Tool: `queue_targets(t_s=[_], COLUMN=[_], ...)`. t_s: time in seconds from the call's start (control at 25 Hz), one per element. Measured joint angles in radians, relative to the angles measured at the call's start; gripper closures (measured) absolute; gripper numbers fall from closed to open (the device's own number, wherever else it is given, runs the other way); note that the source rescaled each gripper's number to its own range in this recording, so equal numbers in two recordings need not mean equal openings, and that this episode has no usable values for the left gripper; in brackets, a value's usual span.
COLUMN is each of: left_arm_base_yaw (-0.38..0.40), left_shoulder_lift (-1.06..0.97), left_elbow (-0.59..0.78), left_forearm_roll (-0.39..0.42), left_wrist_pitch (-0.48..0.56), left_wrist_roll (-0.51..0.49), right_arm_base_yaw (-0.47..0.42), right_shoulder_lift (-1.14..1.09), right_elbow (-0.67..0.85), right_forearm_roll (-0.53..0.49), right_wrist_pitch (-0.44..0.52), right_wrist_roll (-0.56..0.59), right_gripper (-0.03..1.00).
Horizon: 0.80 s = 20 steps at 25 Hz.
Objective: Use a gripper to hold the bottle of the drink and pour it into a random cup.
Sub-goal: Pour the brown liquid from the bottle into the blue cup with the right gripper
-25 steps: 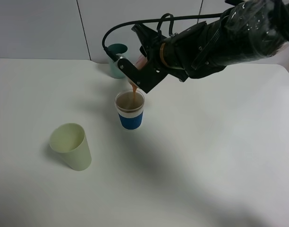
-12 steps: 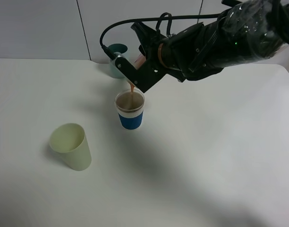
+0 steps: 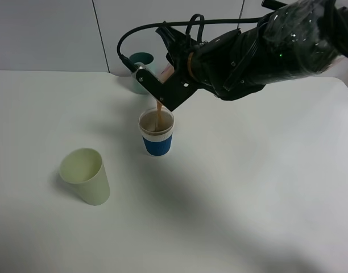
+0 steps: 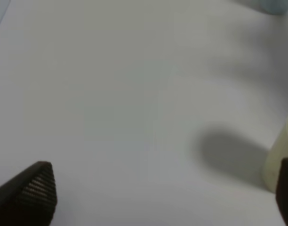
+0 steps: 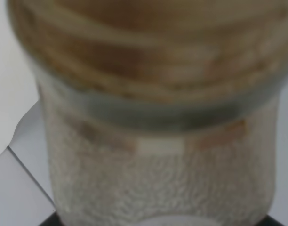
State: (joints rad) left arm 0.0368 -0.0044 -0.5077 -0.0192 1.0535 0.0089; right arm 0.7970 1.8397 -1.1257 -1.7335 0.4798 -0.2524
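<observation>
My right gripper (image 3: 160, 71) is shut on the clear bottle (image 3: 168, 72) and holds it tilted, mouth down, just above the cup (image 3: 157, 144). A thin brown stream (image 3: 159, 109) runs from the bottle's mouth into the white cup with the blue sleeve, which holds brown drink. The gripper hides most of the bottle. In the right wrist view the bottle (image 5: 158, 117) fills the frame, with brown drink at its neck end. My left gripper (image 4: 163, 188) is open and empty above the bare white table, out of the exterior view.
A pale green cup (image 3: 86, 176) stands at the front left of the white table (image 3: 248, 187); its edge shows in the left wrist view (image 4: 280, 155). A teal cup (image 3: 141, 62) stands at the back, behind the right gripper. A wall runs along the table's far edge.
My right gripper has barely moved, still holding the bottle tilted. The stream keeps running into the cup. The cups have not moved.
</observation>
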Motion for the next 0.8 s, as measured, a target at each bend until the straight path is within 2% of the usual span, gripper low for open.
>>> queue_targets(t_s=[0.12, 0.56, 0.8], left_arm_base_yaw=[0.0, 0.0, 0.0], left_shoulder_lift=[0.0, 0.0, 0.0], left_elbow=[0.0, 0.0, 0.0], left_forearm_roll=[0.0, 0.0, 0.0], left_wrist_pitch=[0.0, 0.0, 0.0], left_wrist_roll=[0.0, 0.0, 0.0], right_arm_base_yaw=[0.004, 0.008, 0.016], right_shoulder_lift=[0.0, 0.0, 0.002], right_elbow=[0.0, -0.003, -0.074], right_forearm_roll=[0.0, 0.001, 0.0], right_wrist_pitch=[0.03, 0.045, 0.063], right_wrist_roll=[-0.003, -0.035, -0.037], right_gripper=[0.97, 0.97, 0.97])
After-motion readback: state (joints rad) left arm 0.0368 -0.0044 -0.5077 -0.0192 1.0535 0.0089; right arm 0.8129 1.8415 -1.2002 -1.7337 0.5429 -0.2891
